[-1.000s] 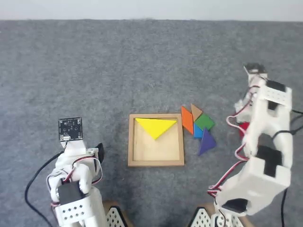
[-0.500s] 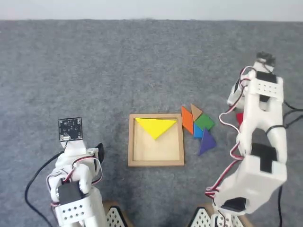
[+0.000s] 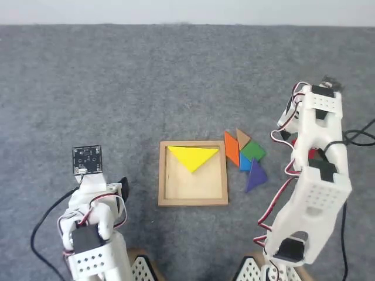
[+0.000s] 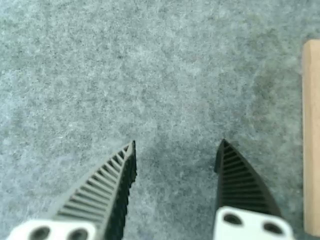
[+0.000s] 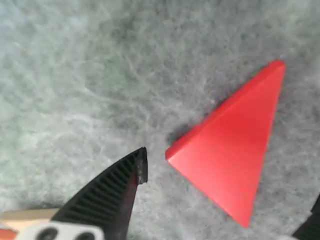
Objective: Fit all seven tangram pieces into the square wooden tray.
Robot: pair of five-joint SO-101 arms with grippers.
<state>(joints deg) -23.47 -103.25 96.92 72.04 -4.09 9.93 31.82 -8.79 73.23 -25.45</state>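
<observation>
Grey felt table point(image 3: 117, 88). Right gripper point(image 5: 227, 187) spread wide, low over the red triangle point(image 5: 230, 150). The piece lies flat between its fingers, one corner just off the ribbed fingertip point(image 5: 132, 175), not touching. Its long edge seems to run across the closing line. Left gripper point(image 4: 177, 145) released over bare felt beside the tray point(image 3: 193, 202). Right arm is far nearer.

Grey carpet point(image 3: 117, 88), pale wall strip point(image 3: 176, 12)
</observation>
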